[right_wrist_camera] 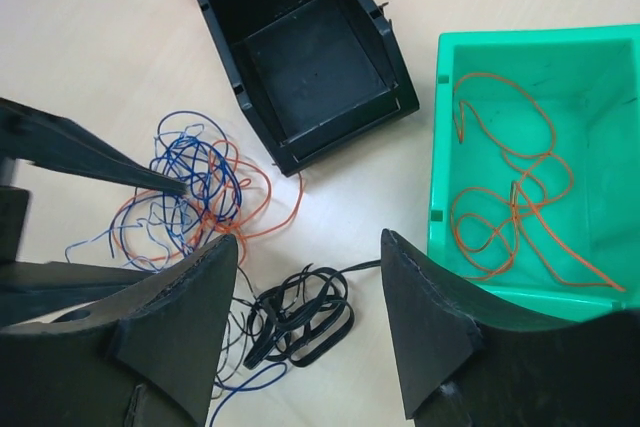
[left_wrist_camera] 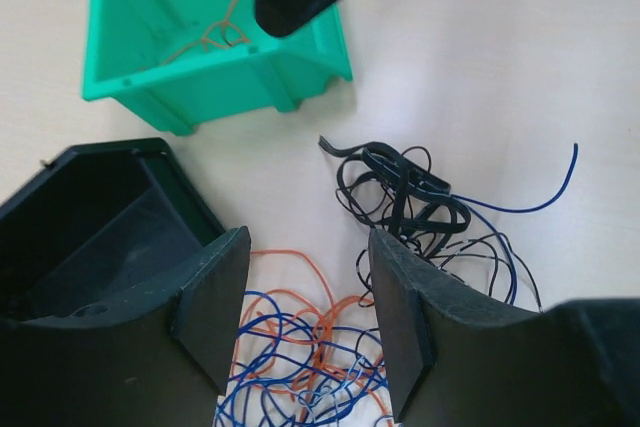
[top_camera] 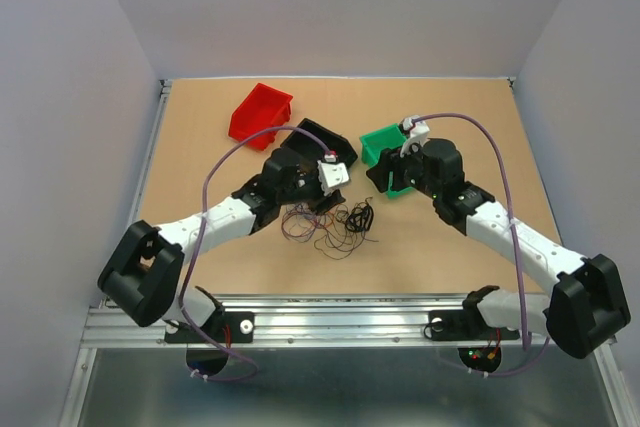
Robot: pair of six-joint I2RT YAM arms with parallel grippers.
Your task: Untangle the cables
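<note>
A: Orange, blue and black cables [top_camera: 358,215] lie loose on the table [top_camera: 190,137], midway along and toward its near edge.
B: And the grippers?
A: The left gripper [left_wrist_camera: 308,267] hangs over them, jaws wide, holding nothing. The right gripper [right_wrist_camera: 310,267] is likewise spread and empty, beside the green bin [right_wrist_camera: 437,97], which holds orange strands [right_wrist_camera: 510,202].

No writing, label, brand or number can be read in any view. The red bin [top_camera: 262,112], black bin [right_wrist_camera: 310,57] and green bin [right_wrist_camera: 600,72] show plain surfaces.
</note>
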